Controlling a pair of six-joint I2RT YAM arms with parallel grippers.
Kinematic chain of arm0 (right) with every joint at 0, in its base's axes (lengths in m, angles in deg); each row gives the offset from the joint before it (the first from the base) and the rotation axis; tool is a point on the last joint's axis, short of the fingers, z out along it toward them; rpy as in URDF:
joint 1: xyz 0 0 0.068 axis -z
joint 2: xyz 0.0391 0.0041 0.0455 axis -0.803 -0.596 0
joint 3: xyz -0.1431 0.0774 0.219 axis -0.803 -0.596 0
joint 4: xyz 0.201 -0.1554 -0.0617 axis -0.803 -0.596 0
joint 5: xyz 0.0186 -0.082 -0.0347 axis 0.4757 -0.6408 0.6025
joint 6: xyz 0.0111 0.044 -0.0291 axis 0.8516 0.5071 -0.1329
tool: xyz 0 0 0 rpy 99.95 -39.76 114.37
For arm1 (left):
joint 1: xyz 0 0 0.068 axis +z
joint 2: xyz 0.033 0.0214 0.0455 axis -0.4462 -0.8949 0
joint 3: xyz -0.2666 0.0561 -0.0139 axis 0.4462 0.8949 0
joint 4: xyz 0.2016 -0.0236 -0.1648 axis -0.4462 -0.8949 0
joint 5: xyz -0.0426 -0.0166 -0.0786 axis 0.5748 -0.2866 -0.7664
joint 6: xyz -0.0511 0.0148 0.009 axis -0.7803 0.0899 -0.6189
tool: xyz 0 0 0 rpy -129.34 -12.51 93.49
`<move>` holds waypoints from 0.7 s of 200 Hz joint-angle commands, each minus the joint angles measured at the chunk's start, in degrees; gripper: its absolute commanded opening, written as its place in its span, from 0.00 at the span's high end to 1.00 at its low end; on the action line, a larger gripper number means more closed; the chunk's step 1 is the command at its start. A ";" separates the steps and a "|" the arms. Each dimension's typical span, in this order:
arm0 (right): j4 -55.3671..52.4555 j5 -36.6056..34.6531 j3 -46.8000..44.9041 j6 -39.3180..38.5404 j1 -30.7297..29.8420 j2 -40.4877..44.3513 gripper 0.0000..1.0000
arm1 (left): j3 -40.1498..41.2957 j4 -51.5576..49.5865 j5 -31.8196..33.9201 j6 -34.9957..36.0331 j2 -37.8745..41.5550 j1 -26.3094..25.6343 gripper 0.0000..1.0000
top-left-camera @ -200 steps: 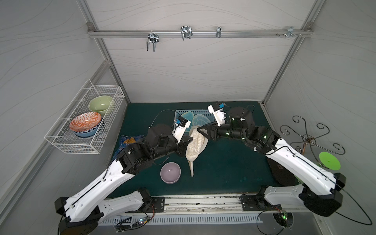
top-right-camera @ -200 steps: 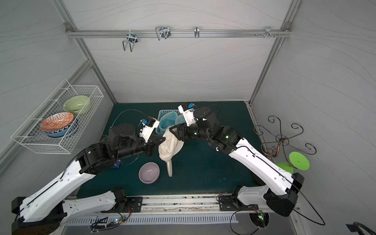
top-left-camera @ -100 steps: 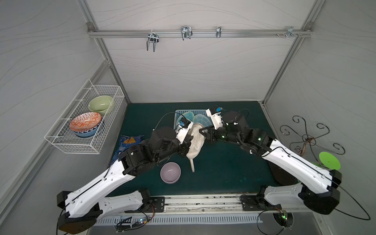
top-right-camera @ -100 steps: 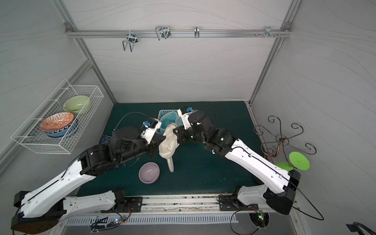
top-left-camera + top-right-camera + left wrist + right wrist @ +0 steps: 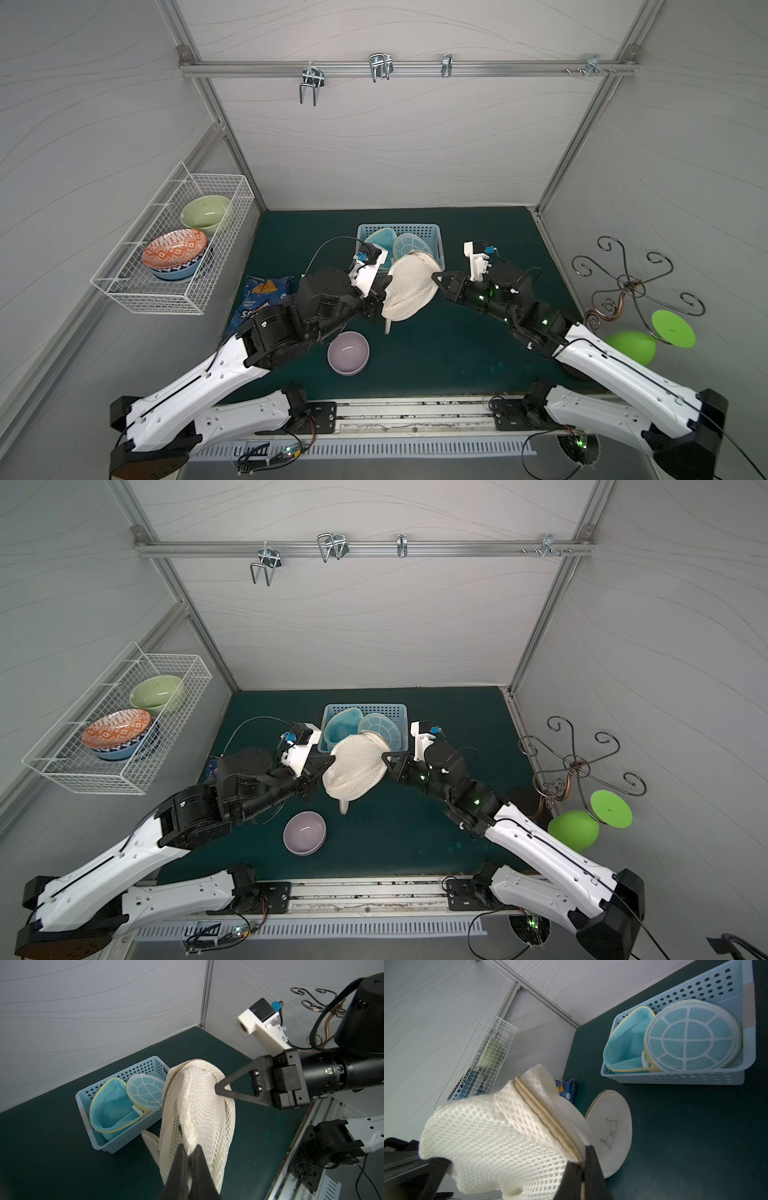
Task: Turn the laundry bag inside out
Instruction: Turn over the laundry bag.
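Your left end effector (image 5: pixel 376 301) is clamped tight on the laundry bag (image 5: pixel 409 289). Your right end effector (image 5: pixel 435 277) pinches its opposite side, both arms stretched inward, tips facing each other.

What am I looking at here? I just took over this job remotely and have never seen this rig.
Two robot arms stand at the table's front edge, each ending in a two-finger gripper. Two pictures look down from overhead, nearly alike. The other two come from cameras on the arms' wrists. The left gripper and the right gripper are both shut on a cream mesh laundry bag, holding it up between them. On the green mat lie a blue basket with blue mesh bags, a purple bowl and a snack bag.
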 commanded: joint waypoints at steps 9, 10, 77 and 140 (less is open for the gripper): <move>-3.50 0.09 -7.57 4.01 2.43 3.77 1.00 | -6.68 6.33 3.13 3.42 1.99 0.28 1.00; -3.26 0.26 -7.67 3.77 2.53 3.80 1.00 | -6.87 6.05 3.06 3.53 1.83 0.28 1.00; -9.39 17.98 -1.17 -3.72 7.71 -2.61 0.77 | -14.19 -2.51 -4.26 8.21 -4.13 0.26 1.00; -15.06 16.42 7.70 -13.98 15.94 8.16 0.26 | -17.56 -9.96 -14.30 15.23 -3.87 0.26 1.00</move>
